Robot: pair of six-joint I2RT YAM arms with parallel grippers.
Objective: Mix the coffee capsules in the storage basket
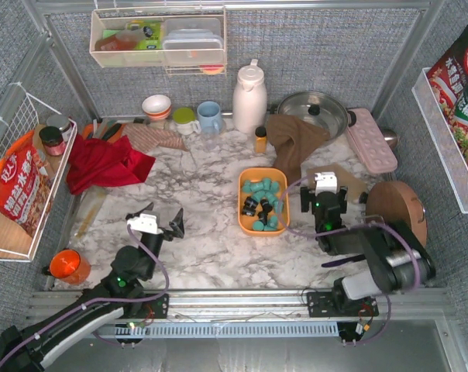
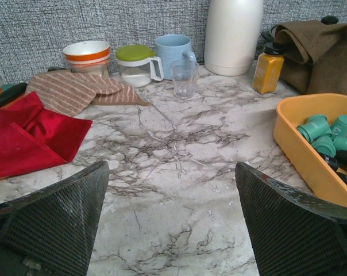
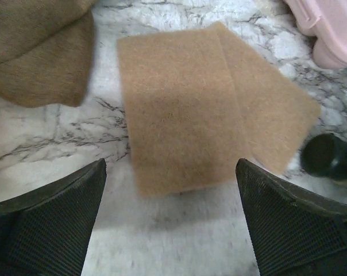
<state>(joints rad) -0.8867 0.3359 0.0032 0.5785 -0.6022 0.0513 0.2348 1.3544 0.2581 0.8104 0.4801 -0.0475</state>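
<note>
The orange storage basket [image 1: 242,203] sits right of centre on the marble table and holds several teal and a few black coffee capsules [image 1: 262,198]. In the left wrist view the basket [image 2: 295,146] is at the right edge with teal capsules [image 2: 326,129] inside. My left gripper [image 1: 160,219] is open and empty over bare marble, well left of the basket; it is also open in its wrist view [image 2: 170,169]. My right gripper [image 1: 325,194] is open and empty just right of the basket, above marble in front of two tan pads [image 3: 185,109].
A brown cloth [image 3: 35,52], a pink tray [image 1: 371,139] and a round wooden board [image 1: 397,209] lie near the right arm. A white thermos [image 1: 249,97], amber bottle [image 1: 260,139], blue mug [image 1: 209,116], clear glass [image 2: 184,77] and red cloth [image 1: 102,163] line the back and left.
</note>
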